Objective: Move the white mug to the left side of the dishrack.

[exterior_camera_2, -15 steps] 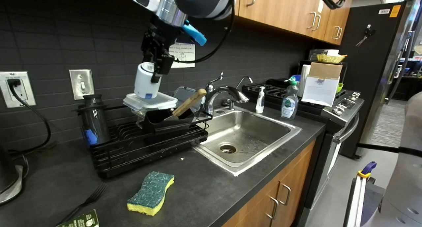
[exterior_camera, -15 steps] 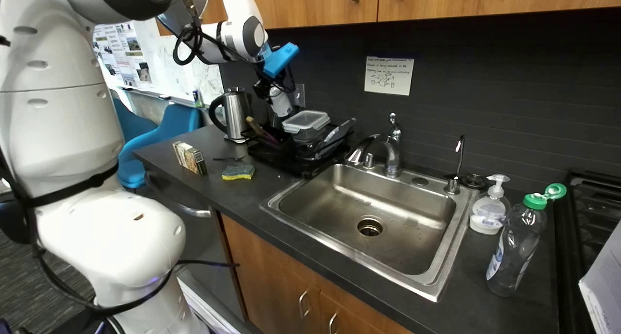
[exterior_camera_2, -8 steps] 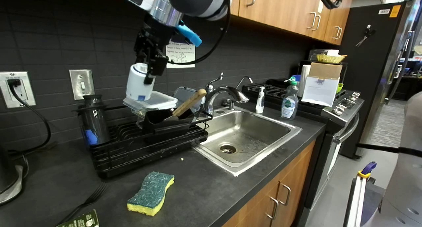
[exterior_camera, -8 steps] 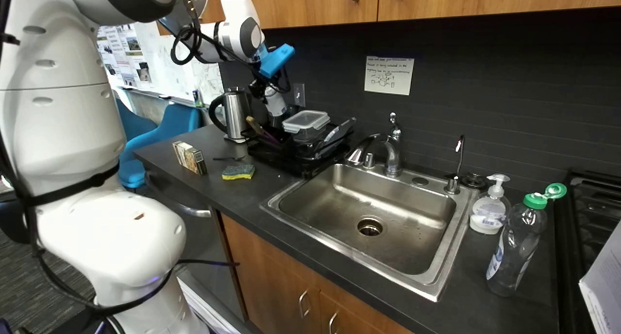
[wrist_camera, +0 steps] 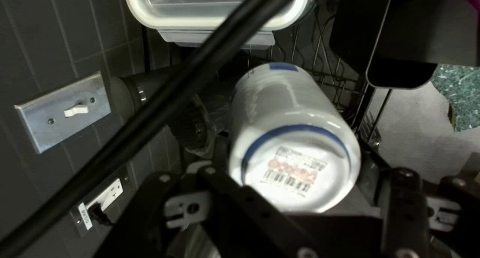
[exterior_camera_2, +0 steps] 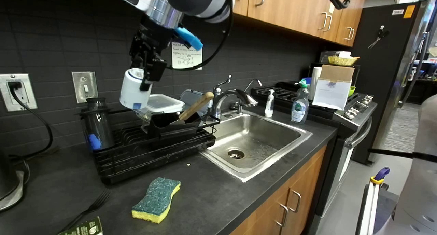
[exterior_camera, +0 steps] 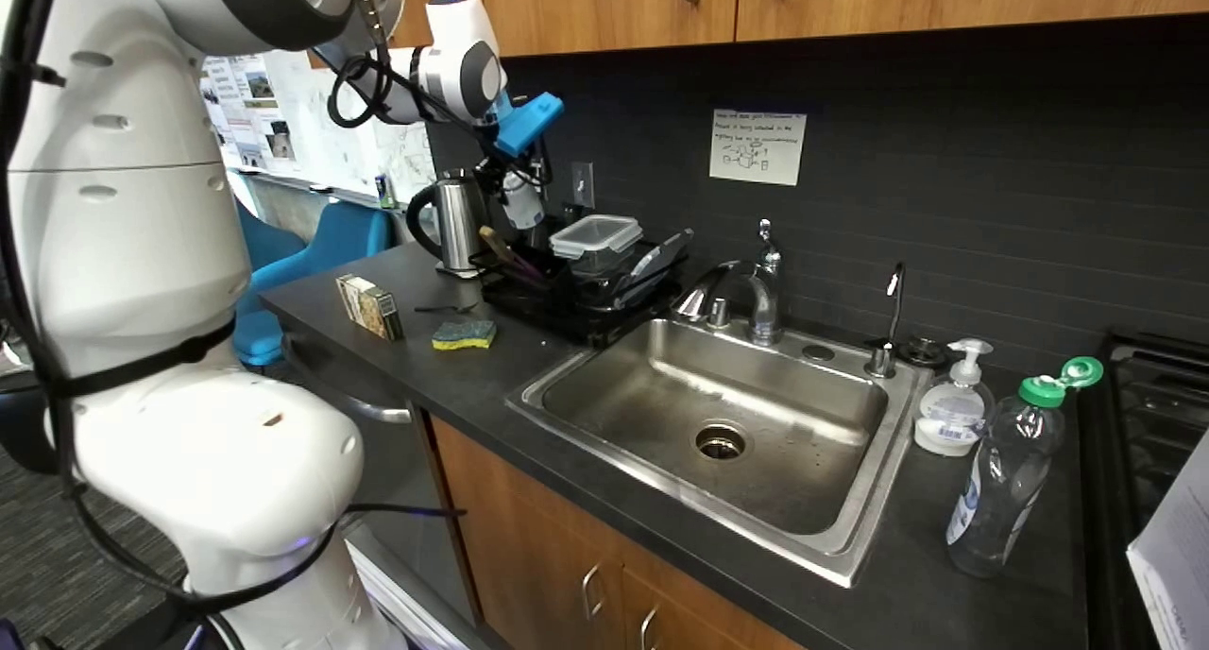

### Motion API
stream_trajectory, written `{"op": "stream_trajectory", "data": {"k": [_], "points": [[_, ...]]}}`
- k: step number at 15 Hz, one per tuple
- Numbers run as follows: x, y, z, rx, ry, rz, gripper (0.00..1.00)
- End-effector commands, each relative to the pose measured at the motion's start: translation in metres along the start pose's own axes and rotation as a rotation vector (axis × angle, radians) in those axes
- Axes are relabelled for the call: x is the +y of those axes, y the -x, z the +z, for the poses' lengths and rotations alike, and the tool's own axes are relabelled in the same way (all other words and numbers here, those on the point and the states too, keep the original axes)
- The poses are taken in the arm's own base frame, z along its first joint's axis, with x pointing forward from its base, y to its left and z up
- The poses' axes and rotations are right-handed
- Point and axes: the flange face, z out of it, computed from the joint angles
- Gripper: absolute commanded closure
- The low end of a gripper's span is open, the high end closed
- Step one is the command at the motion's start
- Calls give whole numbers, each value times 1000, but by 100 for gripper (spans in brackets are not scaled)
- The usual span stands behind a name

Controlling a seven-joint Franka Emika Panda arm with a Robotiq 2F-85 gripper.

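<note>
- One hand: pinching one white mug, upside down, tilted
- Below: one dishrack, bearing one lidded container
- On the surface: one sponge, one fork

Blacks and greys, few bright notes

White mug: blue ring at base, blue patch on side, orange and dark print with barcode stripes. Gripper and dishrack black. Sponge dark green over yellow. Wall tiles charcoal, paler grid lines. Upper cabinets tan, wood-grained. Chairs blue. Bottle cap green.
</note>
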Motion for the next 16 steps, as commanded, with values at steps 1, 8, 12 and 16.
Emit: {"op": "stream_trajectory", "data": {"k": [1, 8, 12, 16], "points": [[1, -11, -10, 32, 5, -19, 47], [-10, -26, -10, 55, -13, -32, 47], [-11, -25, -3, 50, -26, -32, 47], [-7, -19, 13, 50, -52, -17, 47]]}}
